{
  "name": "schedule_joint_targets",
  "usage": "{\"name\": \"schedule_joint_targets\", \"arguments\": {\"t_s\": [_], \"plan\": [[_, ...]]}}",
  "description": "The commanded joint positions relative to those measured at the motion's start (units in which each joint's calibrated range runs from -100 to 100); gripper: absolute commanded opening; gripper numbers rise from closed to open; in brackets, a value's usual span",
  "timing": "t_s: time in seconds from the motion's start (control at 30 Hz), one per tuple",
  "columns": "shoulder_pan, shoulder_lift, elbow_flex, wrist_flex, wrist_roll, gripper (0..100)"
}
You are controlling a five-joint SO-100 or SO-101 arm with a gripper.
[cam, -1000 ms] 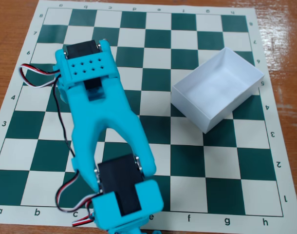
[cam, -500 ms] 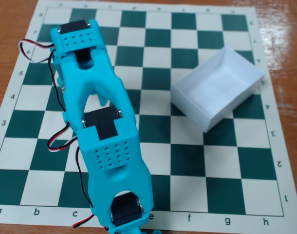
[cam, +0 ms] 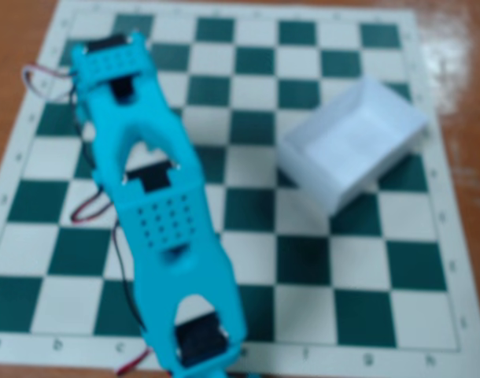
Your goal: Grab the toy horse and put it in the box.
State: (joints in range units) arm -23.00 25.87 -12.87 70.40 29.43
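The white box [cam: 352, 146] sits tilted on the right half of the chessboard [cam: 319, 236], its open side up and nothing visible inside. My cyan arm [cam: 157, 213] stretches from the upper left down to the bottom edge of the fixed view. A black motor housing [cam: 199, 340] shows near the bottom edge. The gripper itself is hidden beneath the arm. The toy horse is not visible; it is hidden or out of view. The picture is blurred.
The green-and-white chessboard lies on a wooden table [cam: 468, 71]. Red and black wires [cam: 90, 206] hang along the arm's left side.
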Motion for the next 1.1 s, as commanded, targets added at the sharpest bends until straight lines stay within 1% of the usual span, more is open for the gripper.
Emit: {"name": "schedule_joint_targets", "arguments": {"t_s": [0.0,0.5,0.6,0.63,0.67,0.77,0.9,0.97,1.07], "plan": [[-1.0,0.7,-3.6,-0.7,0.2,44],[-1.6,12.8,-15.1,-1.6,0.3,44],[-1.4,14.8,-16.6,-1.6,0.8,42],[-1.4,15.3,-16.8,-1.6,1.0,40],[-1.4,15.7,-16.8,-1.6,1.2,36],[-1.1,16.3,-16.8,-1.1,1.4,19],[-0.6,16.5,-16.1,0.2,2.3,12],[0.0,15.9,-16.0,0.5,2.0,1],[0.9,14.8,-16.0,0.8,1.5,0]]}}
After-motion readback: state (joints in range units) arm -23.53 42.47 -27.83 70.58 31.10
